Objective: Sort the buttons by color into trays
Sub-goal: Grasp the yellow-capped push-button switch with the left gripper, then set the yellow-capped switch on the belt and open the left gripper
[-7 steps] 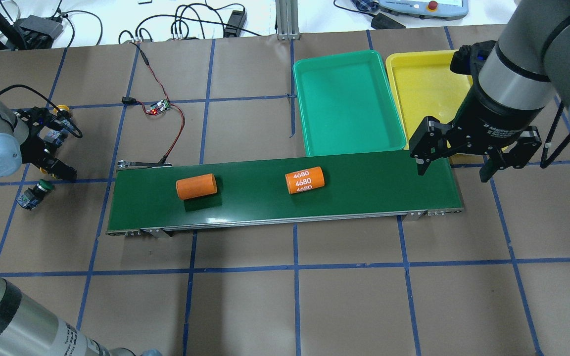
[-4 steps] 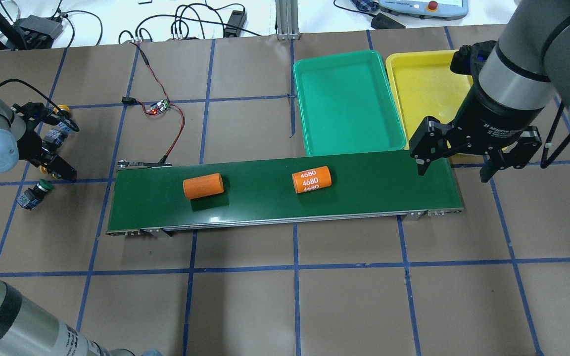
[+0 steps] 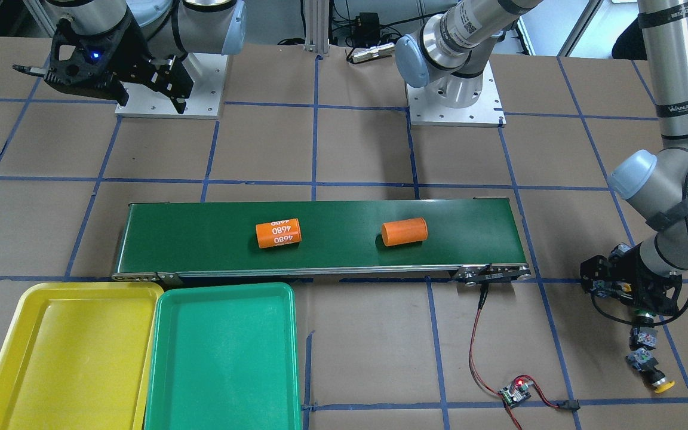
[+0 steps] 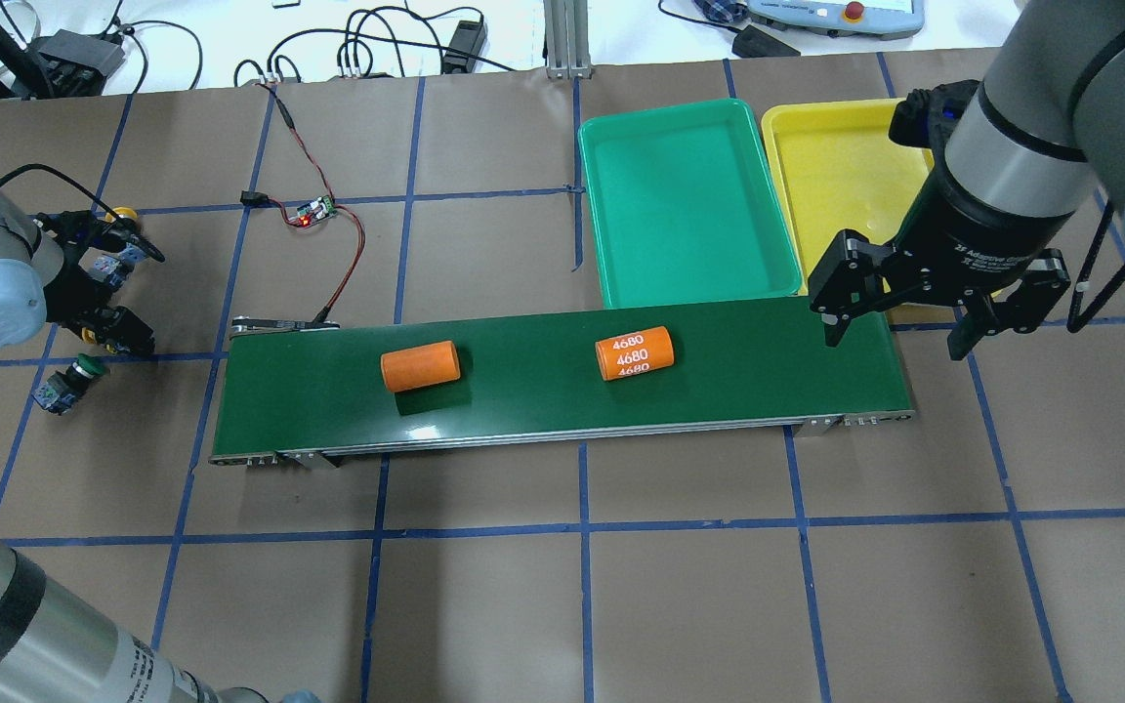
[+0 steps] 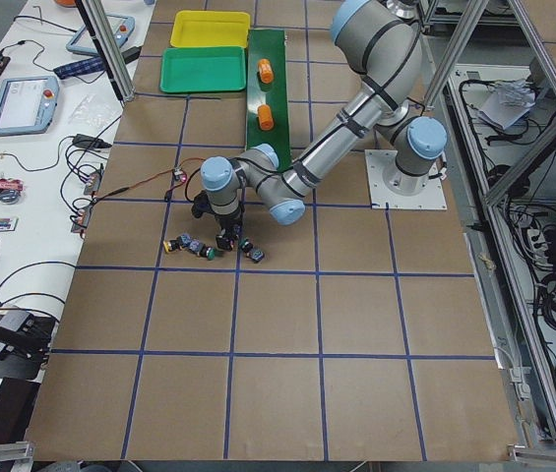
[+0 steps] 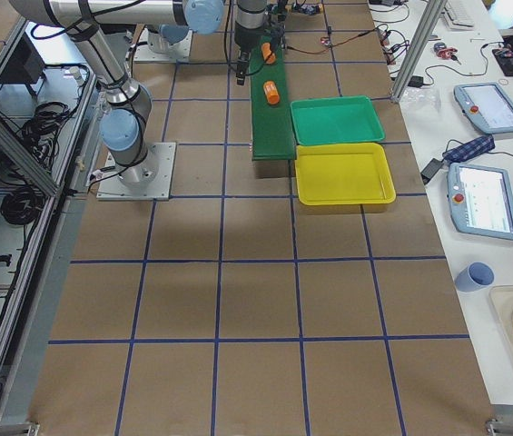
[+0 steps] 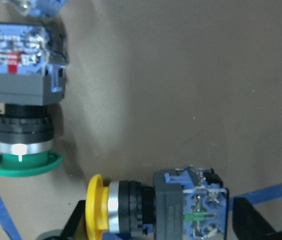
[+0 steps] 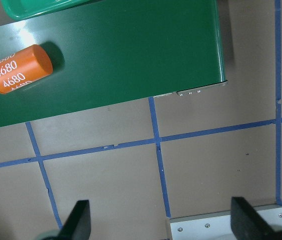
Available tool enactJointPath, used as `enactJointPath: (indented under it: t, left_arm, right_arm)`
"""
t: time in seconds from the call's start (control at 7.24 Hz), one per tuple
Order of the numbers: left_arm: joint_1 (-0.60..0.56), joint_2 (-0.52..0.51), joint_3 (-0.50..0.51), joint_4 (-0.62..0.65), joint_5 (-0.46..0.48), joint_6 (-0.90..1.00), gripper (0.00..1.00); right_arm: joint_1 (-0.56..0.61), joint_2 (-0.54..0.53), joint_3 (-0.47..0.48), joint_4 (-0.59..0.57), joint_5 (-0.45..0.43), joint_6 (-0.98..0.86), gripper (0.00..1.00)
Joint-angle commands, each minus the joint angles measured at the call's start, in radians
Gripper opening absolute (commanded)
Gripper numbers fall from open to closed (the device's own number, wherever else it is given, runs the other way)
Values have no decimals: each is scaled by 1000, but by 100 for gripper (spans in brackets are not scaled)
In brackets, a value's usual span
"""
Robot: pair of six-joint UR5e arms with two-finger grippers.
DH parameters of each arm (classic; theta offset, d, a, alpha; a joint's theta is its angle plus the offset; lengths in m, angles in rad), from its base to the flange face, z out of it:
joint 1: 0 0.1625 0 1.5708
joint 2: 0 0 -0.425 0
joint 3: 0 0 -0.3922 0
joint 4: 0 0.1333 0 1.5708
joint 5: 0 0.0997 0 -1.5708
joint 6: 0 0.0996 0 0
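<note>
My left gripper [image 4: 105,283] hangs low at the table's left end, open. In the left wrist view its fingertips [image 7: 78,220] straddle a yellow-capped button [image 7: 155,207] lying on its side, cap towards one finger. A green-capped button [image 7: 21,125] lies just beyond it. The overhead view shows another yellow-capped button [image 4: 123,213] and a green-capped one [image 4: 69,379] either side of the gripper. The green tray [image 4: 685,195] and the yellow tray [image 4: 836,166] stand side by side at the far right, with nothing in them. My right gripper [image 4: 904,332] hovers open over the belt's right end.
A long dark-green conveyor belt [image 4: 523,400] crosses the middle and carries a plain orange cylinder [image 4: 419,365] and one marked 4680 [image 4: 634,352]. A small circuit board [image 4: 313,210] with red wires lies behind the belt's left end.
Both orange cylinders have travelled to the right along the belt. My left wrist has shifted slightly over the buttons. The right arm has stayed still.
</note>
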Motion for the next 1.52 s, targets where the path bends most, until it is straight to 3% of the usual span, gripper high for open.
enactJointPath:
  t: [0.0,0.14,0.41,0.55,0.97,1.38]
  left_arm:
    - [-13,35,0,-41,0,-5,26]
    - [-15,58,0,-101,-26,-34,14]
    - [-21,195,-11,-314,-151,-179,13]
    - [-53,252,-20,-335,-155,-289,13]
    - [-239,352,-129,-332,-155,-655,11]
    - [-354,382,-236,-234,-154,-756,13]
  right_arm:
    - [0,-3,2,2,-2,0,100]
    - [0,-5,5,3,-2,0,100]
    - [0,-8,9,5,-2,0,100]
    - [0,-8,9,6,-2,0,100]
    - [0,-8,9,5,0,0,100]
    - [0,-8,6,6,0,-2,100]
